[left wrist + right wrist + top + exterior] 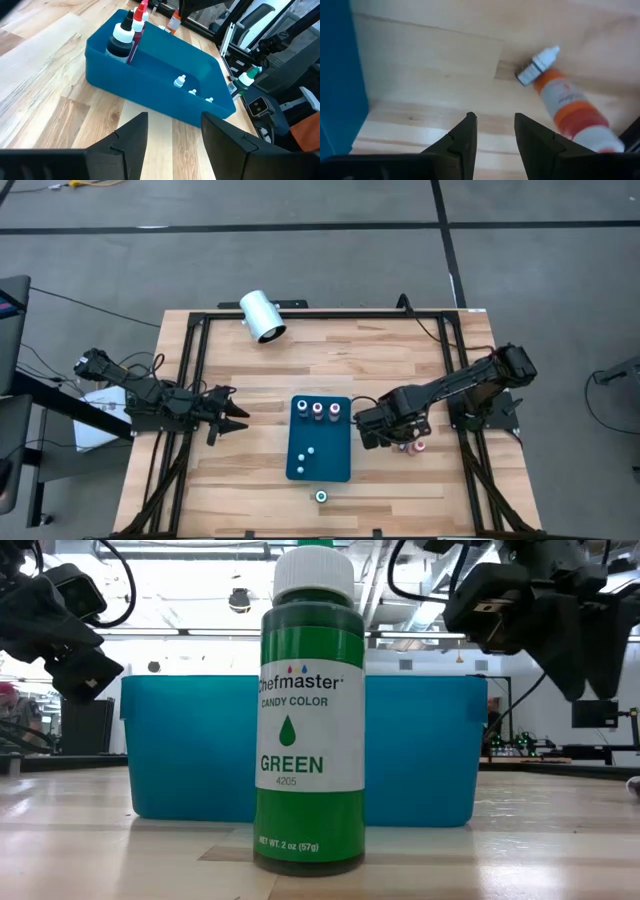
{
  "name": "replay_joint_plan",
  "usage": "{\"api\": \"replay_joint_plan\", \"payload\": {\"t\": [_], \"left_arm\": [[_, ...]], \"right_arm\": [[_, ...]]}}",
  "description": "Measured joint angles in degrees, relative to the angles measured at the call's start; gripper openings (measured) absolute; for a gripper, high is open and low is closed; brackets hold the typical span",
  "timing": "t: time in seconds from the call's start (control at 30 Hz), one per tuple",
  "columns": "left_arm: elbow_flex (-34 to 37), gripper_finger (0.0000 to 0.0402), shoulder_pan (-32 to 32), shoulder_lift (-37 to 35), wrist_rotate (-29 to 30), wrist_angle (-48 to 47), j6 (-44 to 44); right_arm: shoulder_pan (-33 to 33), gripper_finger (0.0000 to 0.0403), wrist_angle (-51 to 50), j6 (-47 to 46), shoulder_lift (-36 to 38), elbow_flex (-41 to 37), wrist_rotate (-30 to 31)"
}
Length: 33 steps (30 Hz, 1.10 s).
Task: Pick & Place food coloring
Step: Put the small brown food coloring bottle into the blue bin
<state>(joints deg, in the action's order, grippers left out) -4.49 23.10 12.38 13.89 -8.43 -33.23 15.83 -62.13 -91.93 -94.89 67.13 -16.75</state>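
While the right gripper [492,131] hovered with fingers apart and empty, an orange food coloring bottle [570,107] stood upright just ahead, beside the blue bin [320,470]. A good pick would probably mean centring over the bottle's body first. Off to the bin's far side, the left gripper [172,137] waited, parted and empty.

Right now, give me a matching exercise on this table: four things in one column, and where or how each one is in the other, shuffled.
Things:
1. green bottle
2. orange bottle
3. white cylinder
4. left gripper

States:
A. standing upright beside the right gripper
B. open, empty, pointing at the blue bin
C. standing upright outside the bin
D. lying at the table edge, away from the bin

Pairs: 1-C, 2-A, 3-D, 4-B
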Motion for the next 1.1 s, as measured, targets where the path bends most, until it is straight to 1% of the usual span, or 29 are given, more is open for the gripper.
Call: {"api": "replay_joint_plan", "payload": {"t": [0.2, 0.33, 0.53, 0.73, 0.93, 1.03, 1.1], "left_arm": [[0.0, 0.0174, 0.0, 0.0, 0.1, 0.0, 1.3], [0.0, 0.0174, 0.0, 0.0, 0.3, 0.0, 3.1], [0.0, 0.0174, 0.0, 0.0, 0.3, -0.2, 4.5], [0.0, 0.0174, 0.0, 0.0, 0.3, -0.2, 5.8], [0.0, 0.0174, 0.0, 0.0, 0.3, -0.2, 5.8], [0.0, 0.0174, 0.0, 0.0, 0.3, -0.3, 5.8], [0.0, 0.0174, 0.0, 0.0, 0.3, -0.3, 5.9]], "right_arm": [[1.8, 0.012, 2.8, -8.3, 0.0, 0.0, -0.2], [2.6, 0.012, 3.9, -11.3, 0.0, 0.0, 0.1], [2.4, 0.012, 3.9, -11.6, 0.0, -1.3, 0.1], [0.8, 0.012, 3.8, -11.5, 0.0, -2.1, 0.1], [-2.2, 0.012, 0.8, -9.8, 0.0, -2.2, 0.4], [-4.1, 0.012, -2.3, -3.6, 0.0, -2.2, 0.7], [-5.7, 0.012, -4.6, 3.5, 0.0, -2.2, 1.3]]}}
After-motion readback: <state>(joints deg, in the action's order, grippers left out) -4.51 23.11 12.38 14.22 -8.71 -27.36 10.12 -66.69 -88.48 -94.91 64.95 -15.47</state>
